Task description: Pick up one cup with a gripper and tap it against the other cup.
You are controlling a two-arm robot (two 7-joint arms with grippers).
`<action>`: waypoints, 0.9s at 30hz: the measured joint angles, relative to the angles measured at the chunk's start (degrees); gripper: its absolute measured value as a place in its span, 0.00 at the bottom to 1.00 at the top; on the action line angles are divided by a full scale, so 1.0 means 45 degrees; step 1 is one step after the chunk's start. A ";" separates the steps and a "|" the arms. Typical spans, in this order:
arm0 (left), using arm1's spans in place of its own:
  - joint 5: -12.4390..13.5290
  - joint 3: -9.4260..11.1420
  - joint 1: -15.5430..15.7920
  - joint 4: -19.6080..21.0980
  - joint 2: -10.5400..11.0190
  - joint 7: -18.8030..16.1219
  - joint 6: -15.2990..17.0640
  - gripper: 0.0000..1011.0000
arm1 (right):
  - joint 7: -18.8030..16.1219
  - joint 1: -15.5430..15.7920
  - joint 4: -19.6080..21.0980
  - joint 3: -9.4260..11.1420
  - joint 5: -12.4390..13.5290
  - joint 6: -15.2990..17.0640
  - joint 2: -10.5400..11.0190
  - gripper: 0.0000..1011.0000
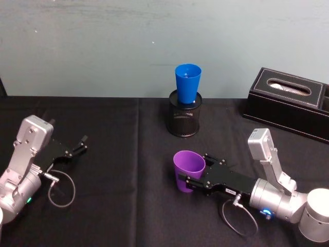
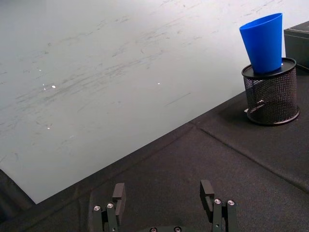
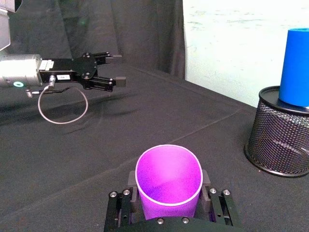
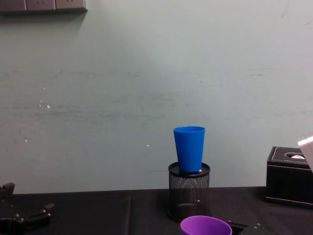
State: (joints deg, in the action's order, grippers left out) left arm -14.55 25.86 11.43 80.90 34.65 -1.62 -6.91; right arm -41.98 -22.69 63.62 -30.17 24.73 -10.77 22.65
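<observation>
The black cloth-covered desk (image 1: pixel 118 154) is carrying everything here. A black leather tissue box (image 1: pixel 288 110) is sitting at its back right corner. A black mesh pen holder (image 1: pixel 185 119) is standing near the middle of the back edge. The bright blue plastic tapered tumbler (image 1: pixel 187 82) is standing upright on the holder's closed top, with its wide rim upward and all of its wall exposed above the mesh.

The purple plastic tapered tumbler (image 1: pixel 188 170) is sitting toward the front edge, a little right of centre and well apart from the blue one. It is tilting slightly. The right gripper (image 1: pixel 197 170) is reaching in from the front right corner and closing its two slim fingers against opposite sides of the tumbler, just below the rim. Whether the base is clear of the cloth I cannot tell.

This tumbler is likely light, thin-walled and smooth, so it is probably going to flex under a hard squeeze (and slip under a weak one). The taper is helping, since the wider rim above the fingers should be stopping it from sliding down. A moderate grip high on the wall looks sensible. The blue tumbler is only perching on the holder, so a gentle tap seems wise.

The left gripper (image 1: pixel 81 144) is hovering near the left edge, fingers spread wide and empty.
</observation>
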 joint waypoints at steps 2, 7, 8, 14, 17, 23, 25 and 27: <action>0.0001 0.0000 -0.0001 0.0000 0.0000 0.0000 0.0000 1.00 | -0.0001 0.0000 -0.0001 0.0000 0.0000 0.0001 0.0000 0.72; 0.0001 0.0000 0.0000 0.0000 0.0000 0.0000 0.0000 1.00 | -0.0004 -0.0001 -0.0002 0.0000 0.0000 0.0000 0.0000 0.72; 0.0000 0.0000 0.0000 0.0000 0.0000 0.0000 0.0000 1.00 | -0.0005 0.0000 -0.0002 0.0001 0.0000 0.0001 0.0000 0.72; 0.0000 0.0000 0.0000 0.0000 0.0000 0.0000 0.0000 1.00 | -0.0009 -0.0001 -0.0002 0.0000 0.0000 0.0000 0.0000 0.72; 0.0000 0.0000 0.0000 0.0000 0.0000 0.0000 0.0000 1.00 | -0.0011 0.0000 -0.0003 0.0000 0.0000 0.0000 0.0000 0.72; 0.0000 0.0000 -0.0001 0.0000 0.0000 0.0000 0.0000 1.00 | -0.0011 0.0000 -0.0002 0.0000 0.0000 0.0000 0.0000 0.72; 0.0000 0.0000 -0.0001 0.0000 0.0000 0.0000 0.0000 1.00 | -0.0011 -0.0001 -0.0003 0.0001 0.0000 0.0000 0.0000 0.72; 0.0001 0.0000 0.0000 0.0000 0.0000 0.0000 0.0000 1.00 | -0.0011 0.0000 -0.0003 0.0000 0.0000 0.0000 0.0000 0.72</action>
State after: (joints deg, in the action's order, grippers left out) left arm -14.55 25.86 11.43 80.90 34.65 -1.62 -6.90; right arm -42.03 -22.69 63.60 -30.17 24.73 -10.77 22.65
